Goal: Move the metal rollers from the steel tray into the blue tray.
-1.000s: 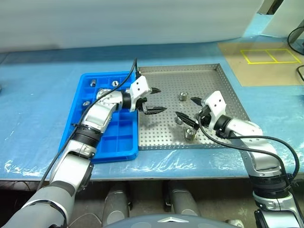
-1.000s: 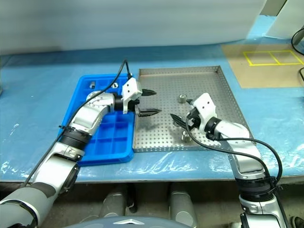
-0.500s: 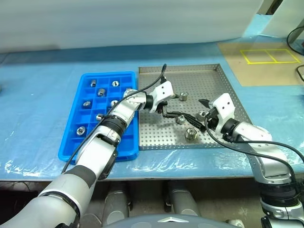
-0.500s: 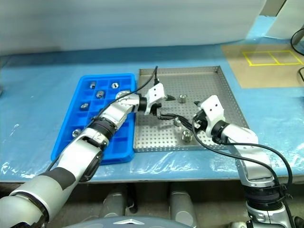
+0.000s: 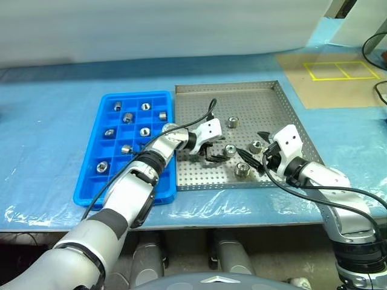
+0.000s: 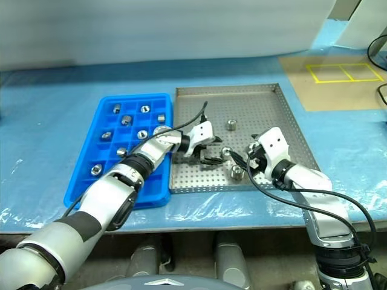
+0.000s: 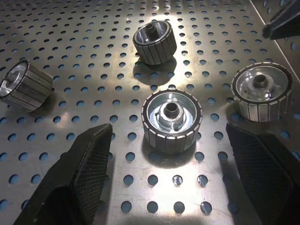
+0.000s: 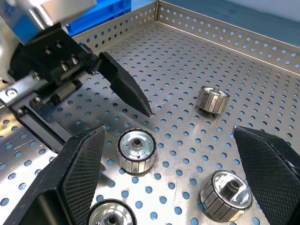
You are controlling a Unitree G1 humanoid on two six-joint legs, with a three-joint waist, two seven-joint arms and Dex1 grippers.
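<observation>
Blue sheeting is covering the worktop [image 5: 48, 145], where the steel tray [image 5: 275, 109] is lying beside the blue tray [image 5: 97, 187], some of whose compartments are already holding metal rollers [image 5: 230, 150]. Four are waiting on the perforated floor, and the left hand [image 7: 171, 173] is hanging low with fingers spread either side of one, while the right hand [image 8: 164, 187] is hovering released nearby. Closing well probably means centring on it and keeping clear of its close neighbour.

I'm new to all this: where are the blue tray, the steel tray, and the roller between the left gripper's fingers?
blue tray [image 5: 92, 194]: left eye view, near rim.
steel tray [image 5: 254, 96]: left eye view, bare perforated floor.
roller [image 7: 171, 119]: left wrist view, its hollow top face.
</observation>
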